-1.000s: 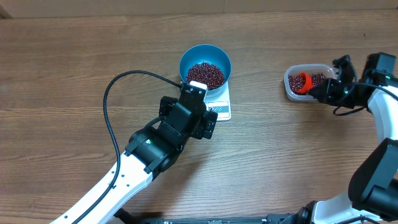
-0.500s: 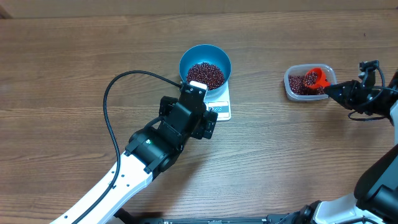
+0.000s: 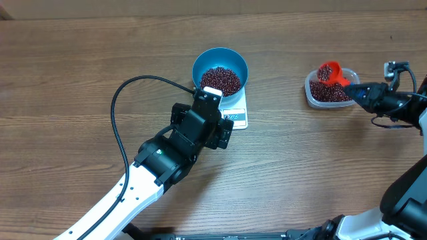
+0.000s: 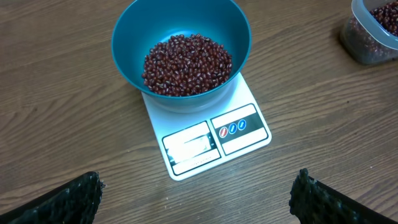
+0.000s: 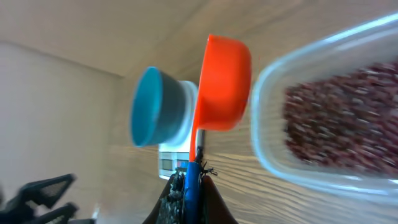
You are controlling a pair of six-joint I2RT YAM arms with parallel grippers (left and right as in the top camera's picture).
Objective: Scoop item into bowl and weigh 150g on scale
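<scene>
Beans point(image 4: 186, 64) heaped in blue bowl point(image 4: 124, 37), which sits on white scale point(image 4: 214, 140). More beans in clear tub point(image 3: 313, 95) off to the right. Right gripper point(image 3: 355, 91) clamped tight on handle of orange-red scoop point(image 3: 328, 71); scoop carries beans at tub's far rim. Left gripper point(image 4: 196, 199) spread fully wide, empty, hanging just in front of scale.
</scene>
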